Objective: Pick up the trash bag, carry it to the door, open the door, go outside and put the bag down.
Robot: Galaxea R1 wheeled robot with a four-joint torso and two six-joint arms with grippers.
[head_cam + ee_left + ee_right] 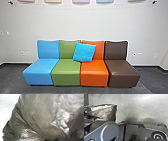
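Note:
The trash bag (36,114), crumpled, shiny and greyish brown, bulges very close to the camera in the left wrist view, with pale floor beside it. In the right wrist view the bag (104,112) shows again, hanging beside dark metal parts of the robot, its surface creased. How the bag is gripped is hidden. The state of each gripper cannot be made out.
Ahead in the head view, a row of blue, green, orange and brown seats (66,72) stands against a white wall (62,22). A bright blue cushion (84,52) leans on the green and orange backrests. Dark floor (10,78) lies around them.

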